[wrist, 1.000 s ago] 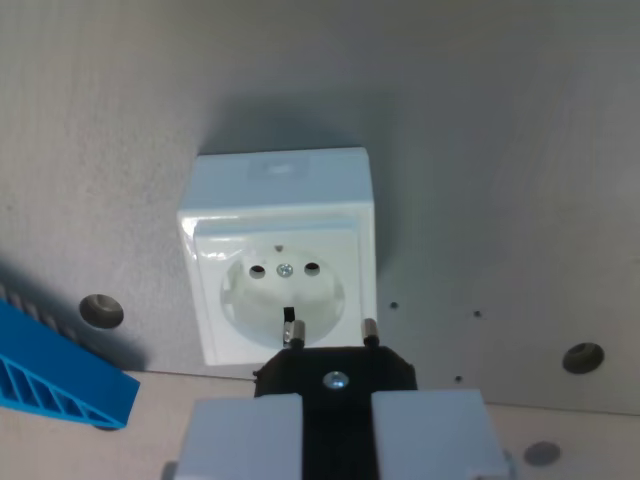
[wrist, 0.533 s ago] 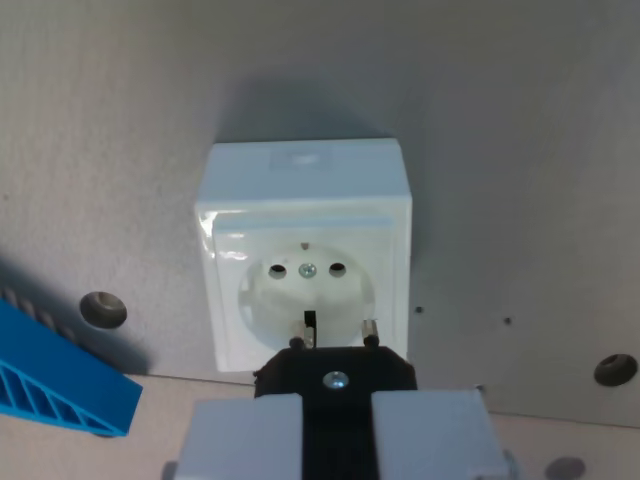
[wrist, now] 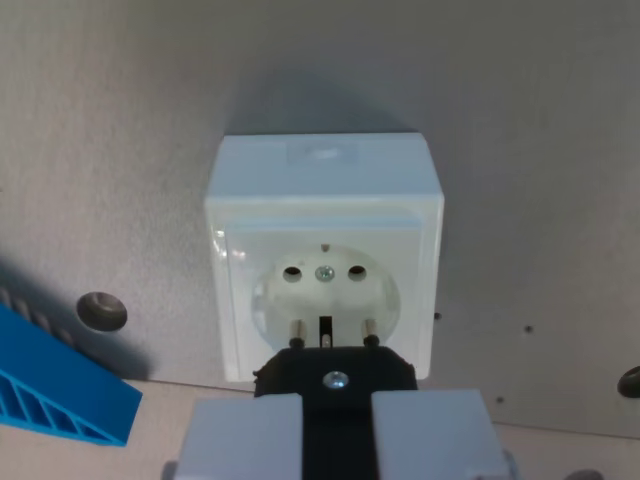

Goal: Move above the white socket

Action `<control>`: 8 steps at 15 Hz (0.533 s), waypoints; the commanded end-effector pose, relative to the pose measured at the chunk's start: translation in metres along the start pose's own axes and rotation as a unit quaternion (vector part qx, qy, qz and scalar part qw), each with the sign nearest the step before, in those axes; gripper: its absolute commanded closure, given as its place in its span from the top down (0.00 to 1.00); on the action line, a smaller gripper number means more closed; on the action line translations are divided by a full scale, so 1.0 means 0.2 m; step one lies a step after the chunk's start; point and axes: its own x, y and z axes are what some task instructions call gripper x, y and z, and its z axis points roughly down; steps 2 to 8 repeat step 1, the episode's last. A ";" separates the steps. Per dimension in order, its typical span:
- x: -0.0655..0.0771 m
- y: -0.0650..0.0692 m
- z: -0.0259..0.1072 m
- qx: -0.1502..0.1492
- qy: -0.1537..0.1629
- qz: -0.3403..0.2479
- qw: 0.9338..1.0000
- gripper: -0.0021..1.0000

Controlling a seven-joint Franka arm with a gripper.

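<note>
The white socket [wrist: 325, 262] sits on the grey board in the middle of the wrist view, its round recess with two holes and a centre screw facing the camera. My gripper [wrist: 336, 425] is at the bottom centre, shut on a black plug [wrist: 335, 372]. The plug's two metal pins [wrist: 297, 331] point at the lower rim of the socket's recess. The two white fingers [wrist: 245, 440] flank the plug.
A blue ribbed plastic part [wrist: 55, 385] lies at the lower left. A round hole [wrist: 101, 311] is in the board left of the socket, and another hole [wrist: 630, 381] is at the right edge. Small screw holes dot the board at the right.
The camera has moved: the socket has shifted toward the wrist view's right and grown larger, so the plug's pins now line up under its recess. The plug stays held.
</note>
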 end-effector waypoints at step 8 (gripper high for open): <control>-0.03 -0.02 0.04 -0.007 0.056 -0.016 0.998 0.00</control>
